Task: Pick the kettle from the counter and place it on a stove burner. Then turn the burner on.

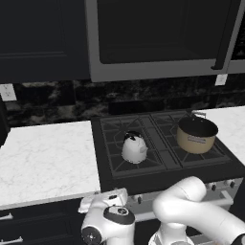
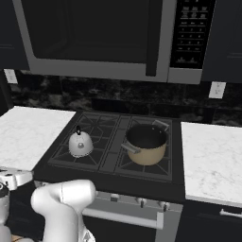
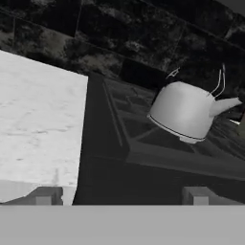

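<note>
The flat white marble counter (image 1: 43, 153) lies at the left; right of it, the small squat white kettle (image 1: 134, 148) already sits on the front-left black cast-iron stove burner (image 1: 158, 161), with a tan pot (image 1: 196, 134) farther right; placing looks done, so the knob step is in hand; the next move calls for reaching a front knob; the gripper (image 3: 122, 195) has its jaws wide apart and empty, low before the stove front, the kettle ahead and well apart.

Glossy white rounded arm (image 1: 191, 206) segments with dark joint caps.
</note>
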